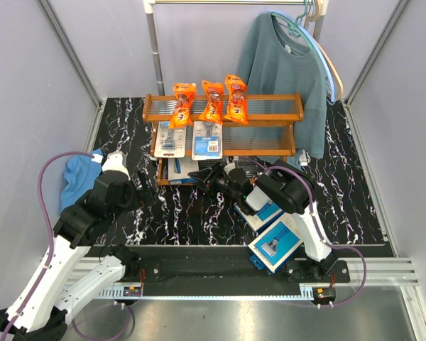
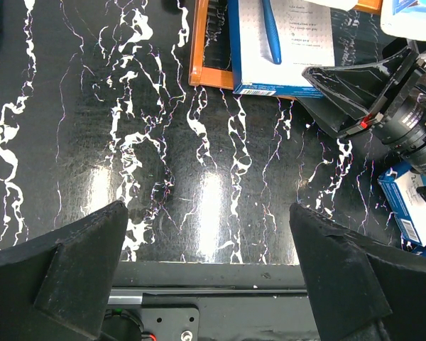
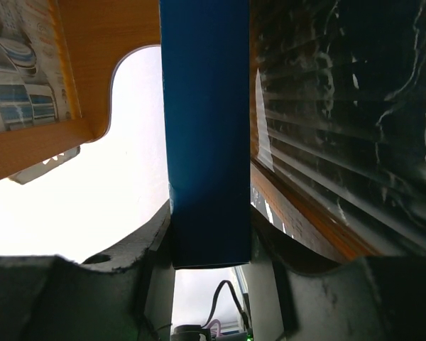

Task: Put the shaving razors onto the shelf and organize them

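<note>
Right gripper point(image 1: 209, 180) is clamped on a flat blue razor box point(image 3: 206, 128), seen edge-on between its fingers. The box's far end is in the left end of the bottom tier of the shelf point(image 1: 297, 106), and the left gripper point(image 2: 207, 212) hangs wide open and empty over the table. Risk: the box runs close along the wooden frame under the middle tier, so a skewed push likely jams a corner, and an early release likely leaves it overhanging the front rail to slide off.
</note>
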`<state>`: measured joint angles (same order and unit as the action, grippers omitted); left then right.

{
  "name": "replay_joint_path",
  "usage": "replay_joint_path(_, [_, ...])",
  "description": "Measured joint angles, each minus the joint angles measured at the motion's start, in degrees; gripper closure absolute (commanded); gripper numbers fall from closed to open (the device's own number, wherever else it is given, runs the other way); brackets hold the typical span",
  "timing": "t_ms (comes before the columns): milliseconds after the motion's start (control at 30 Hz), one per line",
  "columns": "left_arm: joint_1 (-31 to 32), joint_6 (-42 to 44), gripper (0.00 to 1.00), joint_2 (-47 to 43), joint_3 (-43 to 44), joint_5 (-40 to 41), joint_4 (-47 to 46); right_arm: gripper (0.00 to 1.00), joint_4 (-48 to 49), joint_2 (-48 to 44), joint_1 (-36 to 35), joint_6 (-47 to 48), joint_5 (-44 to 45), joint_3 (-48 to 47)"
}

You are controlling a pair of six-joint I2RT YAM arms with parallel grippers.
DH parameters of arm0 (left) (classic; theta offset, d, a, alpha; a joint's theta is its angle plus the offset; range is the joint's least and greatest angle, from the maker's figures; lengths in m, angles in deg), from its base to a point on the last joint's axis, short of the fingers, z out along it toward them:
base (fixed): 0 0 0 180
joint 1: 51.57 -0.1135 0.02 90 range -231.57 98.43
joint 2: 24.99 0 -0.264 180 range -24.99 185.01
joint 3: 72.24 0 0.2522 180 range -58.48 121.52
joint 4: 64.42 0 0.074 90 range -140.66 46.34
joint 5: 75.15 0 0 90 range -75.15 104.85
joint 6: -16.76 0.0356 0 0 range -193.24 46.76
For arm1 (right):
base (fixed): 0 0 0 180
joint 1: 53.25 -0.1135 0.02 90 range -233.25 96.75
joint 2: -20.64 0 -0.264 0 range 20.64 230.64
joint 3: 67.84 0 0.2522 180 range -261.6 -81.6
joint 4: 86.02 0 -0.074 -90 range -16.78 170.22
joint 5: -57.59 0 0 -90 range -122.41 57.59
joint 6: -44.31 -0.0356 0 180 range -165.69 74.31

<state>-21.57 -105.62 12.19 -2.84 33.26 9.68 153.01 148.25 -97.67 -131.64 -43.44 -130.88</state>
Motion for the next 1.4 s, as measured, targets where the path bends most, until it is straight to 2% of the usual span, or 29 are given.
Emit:
replay_joint_path(433, [0.0,0.52,0.01,-0.15,0.0,-0.02,0.0,0.35,2.64,-0.94,-0.68,0.9,0.52,1.42])
replay_joint_path(600, [0.0,0.68,0.01,-0.37,0.0,-0.02,0.0,0.27,0.66,-2.69,-1.51,1.86,0.9,1.86])
replay_joint_path(933, [0.0,0.87,0.01,-0.42,0.0,-0.02,0.0,0.18,-4.74,-5.81,-2.45,2.89,1.03,2.6])
replay_joint_path(1400, [0.0,0.87,0.01,-0.39,0.0,-0.24,0.02,0.11,-11.74,-10.4,-3.17,4.04,0.98,4.74])
